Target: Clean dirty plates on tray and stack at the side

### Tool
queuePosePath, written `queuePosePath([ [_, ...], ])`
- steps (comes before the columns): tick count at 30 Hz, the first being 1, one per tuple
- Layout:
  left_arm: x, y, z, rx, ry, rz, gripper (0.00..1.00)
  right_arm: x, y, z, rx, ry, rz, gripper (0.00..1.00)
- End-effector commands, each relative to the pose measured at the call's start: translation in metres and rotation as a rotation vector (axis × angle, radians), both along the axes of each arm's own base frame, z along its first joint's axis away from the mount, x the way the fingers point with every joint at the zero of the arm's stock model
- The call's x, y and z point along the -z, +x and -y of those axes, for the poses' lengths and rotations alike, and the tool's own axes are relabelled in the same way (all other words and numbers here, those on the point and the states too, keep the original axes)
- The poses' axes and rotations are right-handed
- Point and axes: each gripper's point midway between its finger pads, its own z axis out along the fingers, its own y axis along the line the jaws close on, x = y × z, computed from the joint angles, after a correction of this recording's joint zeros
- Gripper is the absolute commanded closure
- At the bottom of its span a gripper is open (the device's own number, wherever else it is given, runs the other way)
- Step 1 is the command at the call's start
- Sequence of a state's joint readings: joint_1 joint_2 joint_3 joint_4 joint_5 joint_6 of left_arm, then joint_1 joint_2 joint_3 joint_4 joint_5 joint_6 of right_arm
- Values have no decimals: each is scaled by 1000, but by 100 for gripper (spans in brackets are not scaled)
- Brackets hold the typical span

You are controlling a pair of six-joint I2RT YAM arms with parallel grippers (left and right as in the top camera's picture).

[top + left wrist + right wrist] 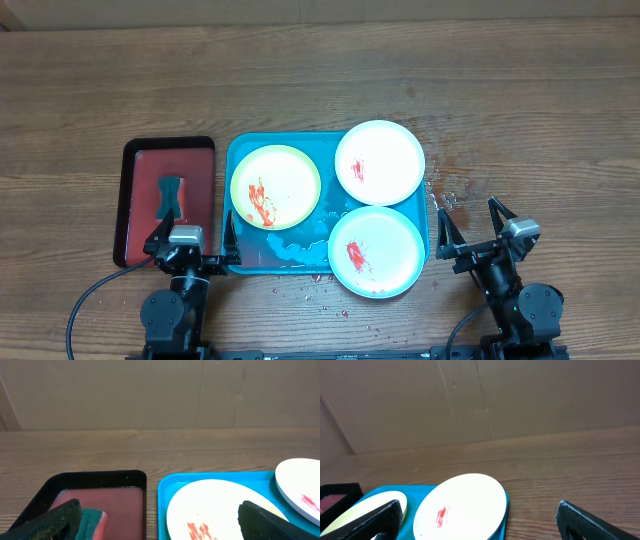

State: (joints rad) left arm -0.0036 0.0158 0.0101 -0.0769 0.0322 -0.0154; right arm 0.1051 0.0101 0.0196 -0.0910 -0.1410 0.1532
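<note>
The turquoise tray lies mid-table with three plates on it, each smeared with red sauce. These are the yellow-green-rimmed plate at the left, the white plate at the back right, and the mint-rimmed plate at the front right, overhanging the tray's front edge. My left gripper is open and empty at the tray's front left corner. My right gripper is open and empty to the right of the tray. The left wrist view shows the yellow-green plate and the white plate. The right wrist view shows the white plate.
A smaller dark-red tray with a black rim lies left of the turquoise tray and holds a green sponge, also seen in the left wrist view. Water pools on the turquoise tray. Droplets and red specks dot the table around it.
</note>
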Motion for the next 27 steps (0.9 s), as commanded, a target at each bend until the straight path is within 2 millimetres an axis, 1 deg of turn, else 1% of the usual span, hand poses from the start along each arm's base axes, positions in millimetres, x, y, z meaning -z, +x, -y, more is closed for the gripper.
queuePosePath([
  [1,0,0,0,-4,2,6,0,-1,0,2,11,-4,8,0],
  [21,0,0,1,1,-13,8,0,-1,0,2,11,-4,9,0],
  [24,-10,-1,8,39,-55,35,0,-3,-1,-3,-18,-3,10,0],
  [27,-26,-4,16,91,-84,59,0,-15,-6,-10,-63,-1,28,0],
])
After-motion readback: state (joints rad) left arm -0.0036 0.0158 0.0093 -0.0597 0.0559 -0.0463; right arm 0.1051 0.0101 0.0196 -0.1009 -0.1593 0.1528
